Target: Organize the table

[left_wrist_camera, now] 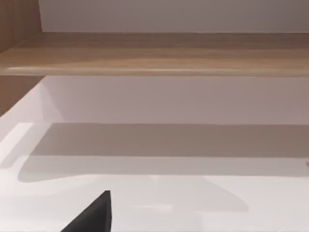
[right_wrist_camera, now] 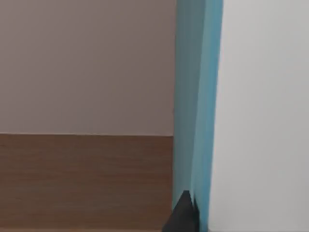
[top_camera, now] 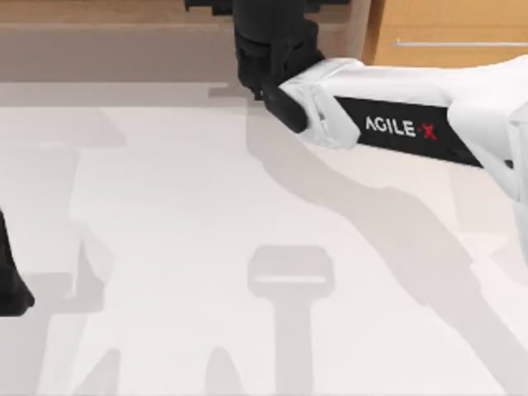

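Desk (top_camera: pixel 165 231) surface, off-white and unmarked, spreads beneath us across nearly the whole top view, crossed only by soft grey shadows of our arms. Our right arm (top_camera: pixel 412 124) reaches in from the right side, its white link lettered AGILE-X, stretching up toward the far edge, where the right gripper (top_camera: pixel 272 49) sits as a dark mass over the brown wooden shelf (top_camera: pixel 107 49) that runs along the back. To the right of that, an orange-wood drawer unit (top_camera: pixel 445 33) with a silver bar handle (top_camera: pixel 458 43) stands at the far right corner. In the right wrist view a tall light-blue object (right_wrist_camera: pixel 198 96), upright and thin, perhaps a book or panel, stands just ahead of a dark fingertip (right_wrist_camera: pixel 183 215), with a brown wood board (right_wrist_camera: pixel 82 179) below and a pale wall behind; we cannot tell whether these fingers are clenched on it or released. Our left arm (top_camera: pixel 10 280) shows as a dark shape at the left edge of the desk, low down. Its wrist view looks across the white desk (left_wrist_camera: pixel 154 208) toward the shelf board (left_wrist_camera: pixel 154 55), with one dark fingertip (left_wrist_camera: pixel 94 215) at the lower edge; we cannot tell the state of those fingers either.
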Motion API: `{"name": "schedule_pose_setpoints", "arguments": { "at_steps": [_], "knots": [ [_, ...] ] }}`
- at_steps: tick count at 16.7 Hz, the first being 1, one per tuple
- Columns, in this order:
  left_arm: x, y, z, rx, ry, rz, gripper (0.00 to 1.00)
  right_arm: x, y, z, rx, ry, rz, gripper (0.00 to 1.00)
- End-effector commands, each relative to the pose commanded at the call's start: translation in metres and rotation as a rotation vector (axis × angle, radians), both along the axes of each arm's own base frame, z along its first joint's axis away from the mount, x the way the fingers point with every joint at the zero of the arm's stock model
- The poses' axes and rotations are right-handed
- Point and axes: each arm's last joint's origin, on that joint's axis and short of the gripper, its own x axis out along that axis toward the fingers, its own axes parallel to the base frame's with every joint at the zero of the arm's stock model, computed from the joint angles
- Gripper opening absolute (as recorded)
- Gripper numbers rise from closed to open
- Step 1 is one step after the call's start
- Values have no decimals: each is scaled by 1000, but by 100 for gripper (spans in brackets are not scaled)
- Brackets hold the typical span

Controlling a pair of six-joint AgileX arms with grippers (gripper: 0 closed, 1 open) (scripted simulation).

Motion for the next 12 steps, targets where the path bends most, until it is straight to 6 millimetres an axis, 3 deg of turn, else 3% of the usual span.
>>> {"name": "schedule_pose_setpoints", "arguments": {
  "at_steps": [8,12],
  "knots": [
    [0,0,0,0,0,0,100,-36,0,14,0,0,0,0],
    [0,0,0,0,0,0,100,-40,0,15,0,0,0,0]
  ]
}}
